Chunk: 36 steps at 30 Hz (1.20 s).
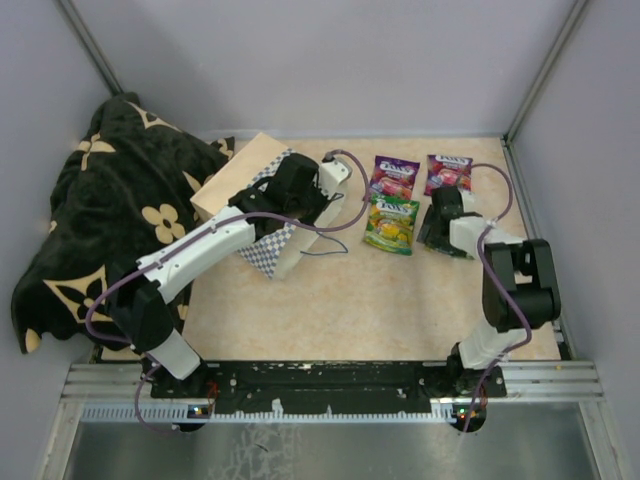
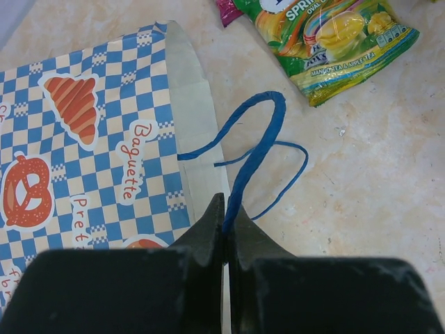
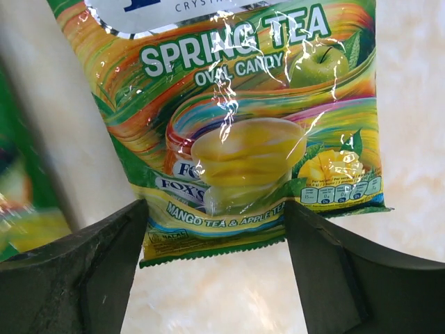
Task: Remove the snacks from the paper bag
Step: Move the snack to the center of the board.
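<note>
The paper bag (image 1: 262,250) lies on its side left of centre, blue-and-white checkered (image 2: 90,153), with its mouth toward the snacks. My left gripper (image 1: 296,218) is at the mouth, shut (image 2: 228,209) on the bag's blue cord handle (image 2: 261,139). Four snacks lie on the table: two purple packets (image 1: 394,176) (image 1: 449,172) and two green-yellow ones (image 1: 390,224) (image 2: 334,35). My right gripper (image 1: 425,225) hangs open (image 3: 215,209) over the right green-yellow packet (image 3: 243,139), whose lower edge lies between the fingers. The bag's inside is hidden.
A black blanket (image 1: 110,220) with cream motifs is heaped at the left, touching the bag's tan base (image 1: 235,180). Grey walls close the table at the back and both sides. Bare beige tabletop (image 1: 340,310) stretches in front of the bag and packets.
</note>
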Tool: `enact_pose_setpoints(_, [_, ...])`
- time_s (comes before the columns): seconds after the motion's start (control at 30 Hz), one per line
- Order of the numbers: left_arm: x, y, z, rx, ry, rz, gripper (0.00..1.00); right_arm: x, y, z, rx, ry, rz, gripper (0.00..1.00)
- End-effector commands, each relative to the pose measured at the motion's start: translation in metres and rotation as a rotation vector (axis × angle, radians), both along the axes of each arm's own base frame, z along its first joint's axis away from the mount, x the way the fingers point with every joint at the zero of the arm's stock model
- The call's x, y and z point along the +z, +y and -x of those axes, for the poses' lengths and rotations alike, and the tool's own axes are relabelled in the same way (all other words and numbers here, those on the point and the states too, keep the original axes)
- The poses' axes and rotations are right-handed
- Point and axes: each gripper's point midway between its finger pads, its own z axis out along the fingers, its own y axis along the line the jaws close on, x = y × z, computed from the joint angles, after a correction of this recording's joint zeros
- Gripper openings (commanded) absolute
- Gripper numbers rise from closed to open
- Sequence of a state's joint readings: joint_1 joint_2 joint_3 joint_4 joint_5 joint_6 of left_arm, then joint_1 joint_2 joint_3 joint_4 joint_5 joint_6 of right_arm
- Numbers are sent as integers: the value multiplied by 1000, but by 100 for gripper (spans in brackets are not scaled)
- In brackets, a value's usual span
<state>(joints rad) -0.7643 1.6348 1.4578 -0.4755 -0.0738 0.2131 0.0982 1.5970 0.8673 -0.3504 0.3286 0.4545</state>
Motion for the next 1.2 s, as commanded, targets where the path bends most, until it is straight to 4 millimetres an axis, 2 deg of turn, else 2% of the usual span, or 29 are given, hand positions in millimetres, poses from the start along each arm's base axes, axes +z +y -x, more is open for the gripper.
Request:
enact_pose_setpoints(0.0, [27,-2,7,-16,-29,54,3,7,2,-56,79,-88,20,78])
enact_pose_setpoints(0.13, [26,-2,7,-17,-27,49,3,2,2,-79,152,-54,56,77])
enact_pose_setpoints(0.23, [25,-2,7,-16,-26,46,4,5,-10,-89,157,-21,128,76])
enact_pose_setpoints(0.3, [24,-1,7,-14,-23,43,4,14,-22,-93,121,-27,157,79])
enact_pose_setpoints(0.37, [23,0,8,-13,-20,42,4,34,-27,-97,71,-84,143,89])
enact_pose_setpoints(0.43, [24,-1,7,-11,-22,44,4,62,-18,-101,64,-180,86,95])
enact_pose_setpoints(0.47, [24,-1,6,-7,-21,46,4,76,-10,-101,65,-230,46,96])
enact_pose_setpoints(0.5, [26,-2,6,-6,-22,51,4,104,1,-101,78,-313,9,96])
enact_pose_setpoints(0.6, [31,-4,4,1,-29,72,5,128,41,-91,143,-383,-32,94])
enact_pose_setpoints(0.67, [35,-6,1,14,-30,88,3,124,71,-81,191,-356,-57,90])
enact_pose_setpoints(0.73, [39,-8,-3,31,-27,108,0,107,98,-73,232,-305,-113,84])
enact_pose_setpoints(0.87, [48,-10,-10,73,-28,132,0,73,128,-63,281,-243,-153,80])
enact_pose_setpoints(1.03, [53,2,-11,131,-55,137,0,35,144,-58,339,-155,-148,80])
enact_pose_setpoints(1.17, [53,9,-10,150,-60,134,0,19,144,-63,427,-113,-92,81])
